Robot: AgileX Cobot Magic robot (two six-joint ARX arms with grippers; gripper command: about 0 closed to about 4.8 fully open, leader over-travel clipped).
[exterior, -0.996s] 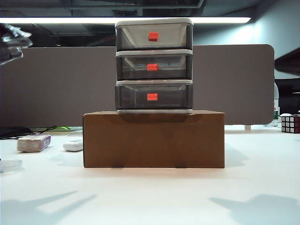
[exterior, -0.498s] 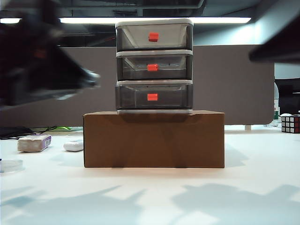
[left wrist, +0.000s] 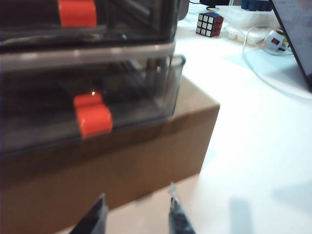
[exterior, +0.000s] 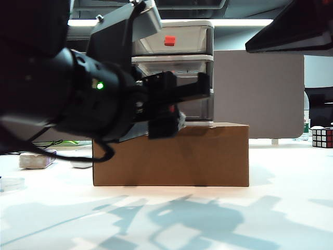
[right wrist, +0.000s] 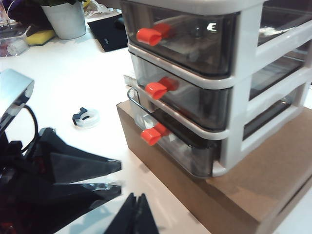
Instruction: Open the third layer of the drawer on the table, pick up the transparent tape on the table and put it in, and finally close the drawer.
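Biggest thing first: the table (exterior: 270, 208), plain white, is under both grippers. On it sits a brown cardboard box (exterior: 208, 156), right ahead of the left gripper (left wrist: 138, 214) and a bit below it. The right gripper (right wrist: 138, 214) hangs off the box's front corner, on the open-table side.

The drawer (right wrist: 243, 73) stands on top of the box. From the exterior view the left gripper (exterior: 182, 99) is parked straight in front of the lower tiers and blocks most of them. The right arm is only a dark shape up in the corner there.

The third layer (left wrist: 48, 122) is just ahead of the left fingertips and slightly higher. Its red handle (left wrist: 92, 119) is near them, but there's still a gap and no contact. In the right wrist view the third layer (right wrist: 185, 146) has its front edge poking out a touch past the tier above.

Left gripper: fingers partway apart with nothing between them. Right gripper: the two fingers look pressed together and aren't holding anything.

The transparent tape (right wrist: 87, 117) lies flat on the table out past the left arm. It's well apart from both grippers and off to the side of the box.

Smallest bit is a Rubik's cube (left wrist: 210, 24), far beyond the left gripper past the box's corner.
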